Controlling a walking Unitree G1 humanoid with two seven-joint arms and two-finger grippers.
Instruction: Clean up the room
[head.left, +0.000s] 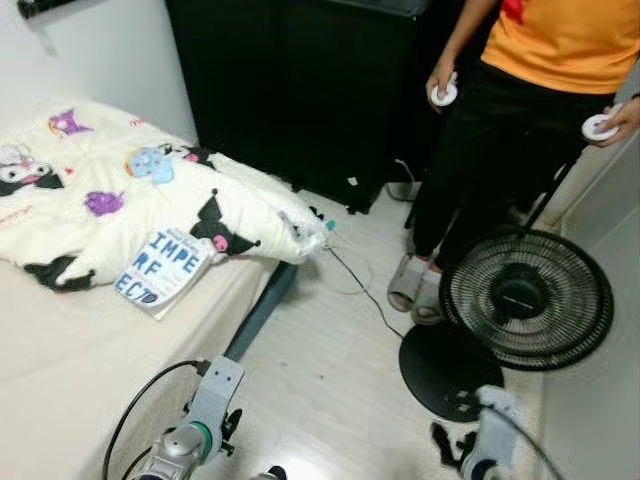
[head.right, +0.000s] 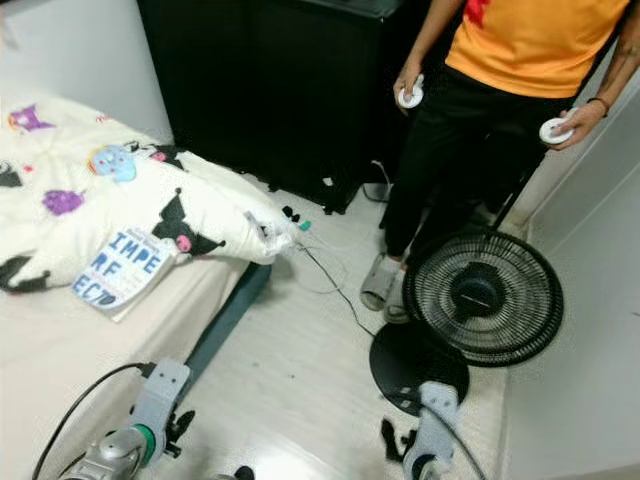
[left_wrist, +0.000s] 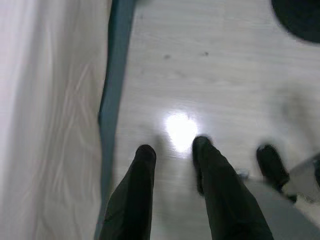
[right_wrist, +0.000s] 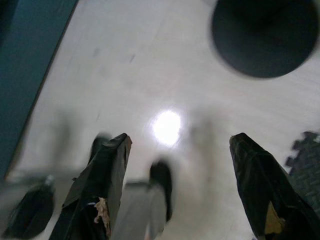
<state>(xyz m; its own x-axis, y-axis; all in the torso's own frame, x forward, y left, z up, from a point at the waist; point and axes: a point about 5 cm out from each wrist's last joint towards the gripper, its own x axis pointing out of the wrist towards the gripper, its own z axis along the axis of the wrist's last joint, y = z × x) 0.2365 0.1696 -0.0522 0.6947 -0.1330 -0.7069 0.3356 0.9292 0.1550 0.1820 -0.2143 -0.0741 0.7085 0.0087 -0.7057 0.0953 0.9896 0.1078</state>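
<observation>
1. Nearest, the left claw (left_wrist: 172, 150) hangs low over the pale, glossy floor (head.left: 330, 380) beside the bed's teal frame edge (head.left: 262, 305); its two black fingers stand slightly apart, holding nothing.
2. The right claw (right_wrist: 180, 145) hangs over the same floor near the fan's base, fingers spread wide and empty.
3. On the bed (head.left: 60, 360), at the left, lies a soft, rumpled cream quilt (head.left: 130, 190) printed with black, purple and blue cartoon figures.
4. A book (head.left: 162, 268) lies against the quilt's front edge; its white cover reads "IMPE", "RF", "ECT" in large blue letters.
5. A thin dark cable (head.left: 365, 290) trails across the floor from the quilt's corner.
6. A black fan (head.left: 527, 297) with a round wire grille tilts over its flat round base (head.left: 440, 370).
7. A person (head.left: 520, 120) in an orange shirt and grey slippers holds a white round controller (head.left: 443, 94) in each hand.
</observation>
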